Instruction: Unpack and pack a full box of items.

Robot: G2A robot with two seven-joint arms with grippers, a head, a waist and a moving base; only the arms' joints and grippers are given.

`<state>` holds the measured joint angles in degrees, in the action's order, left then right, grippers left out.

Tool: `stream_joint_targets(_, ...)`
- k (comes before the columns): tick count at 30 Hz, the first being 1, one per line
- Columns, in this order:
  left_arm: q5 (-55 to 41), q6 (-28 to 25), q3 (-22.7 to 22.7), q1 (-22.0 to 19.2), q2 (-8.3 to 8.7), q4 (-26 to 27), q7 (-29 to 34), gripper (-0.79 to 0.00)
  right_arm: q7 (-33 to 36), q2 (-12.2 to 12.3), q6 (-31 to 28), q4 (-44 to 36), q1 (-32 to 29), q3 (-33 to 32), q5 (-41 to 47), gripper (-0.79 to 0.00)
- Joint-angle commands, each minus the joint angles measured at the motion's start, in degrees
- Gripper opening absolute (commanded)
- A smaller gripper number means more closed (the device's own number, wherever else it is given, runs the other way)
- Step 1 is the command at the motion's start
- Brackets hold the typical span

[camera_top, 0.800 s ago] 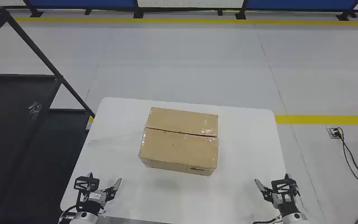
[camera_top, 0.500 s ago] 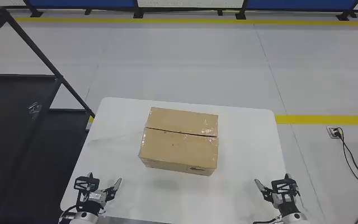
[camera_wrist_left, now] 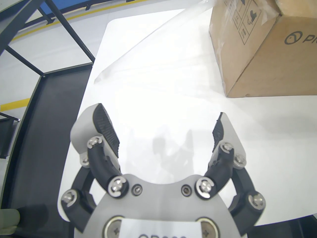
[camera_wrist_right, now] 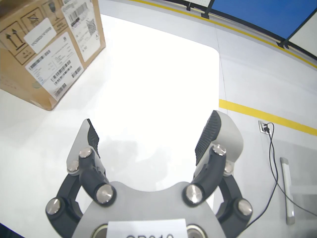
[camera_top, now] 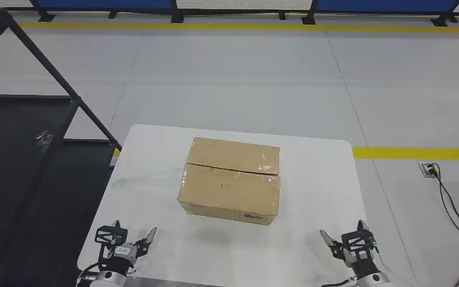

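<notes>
The right gripper (camera_top: 343,234) has edged left toward the unsealed cardboard box (camera_top: 231,179), jaws spread empty like those of the left gripper (camera_top: 129,234), so unpacking hasn't begun.

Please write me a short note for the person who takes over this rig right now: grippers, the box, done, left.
Left gripper: open, empty, over the near left edge of the table.
Right gripper: open, empty, at the near right edge.
Box: mid-table, flaps folded down but not taped shut; a loose tape strip trails off its left side.
Done: nothing visible.
Left: open the box, unpack, repack.
</notes>
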<state>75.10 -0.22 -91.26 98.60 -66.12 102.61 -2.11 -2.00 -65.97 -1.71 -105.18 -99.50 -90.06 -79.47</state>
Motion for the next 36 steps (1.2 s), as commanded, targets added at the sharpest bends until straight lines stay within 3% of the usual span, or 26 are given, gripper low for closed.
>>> stream_joint_targets(1, -1.5, -1.0, -0.2, -0.7, -0.09, 0.1, -1.6, 0.0, 0.7, -0.1, 1.4, -1.6, 0.3, 0.8, -1.0, 0.0)
stream_joint_targets(9, -11.4, -6.4, -3.1, -4.3, -0.2, 1.9, -1.9, 0.0, 2.3, -1.3, 6.0, -5.9, 5.4, 5.7, 2.0, 0.0)
stream_joint_targets(12, -15.0, -7.6, -4.0, -4.9, -0.26, 3.1, -0.9, 0.0, 4.6, -2.1, 11.0, -7.1, 8.7, 8.1, 6.0, 0.0)
stream_joint_targets(27, -16.2, -8.6, -4.6, -4.9, -0.21, 3.8, 0.0, 0.0, 4.6, -2.1, 11.0, -7.1, 8.7, 8.1, 6.0, 0.0)
stream_joint_targets(36, -23.4, -10.4, -4.9, -8.5, -0.36, 2.6, 4.0, 0.0, 7.7, -2.4, -4.1, -4.2, 14.9, 8.3, 22.2, 0.0)
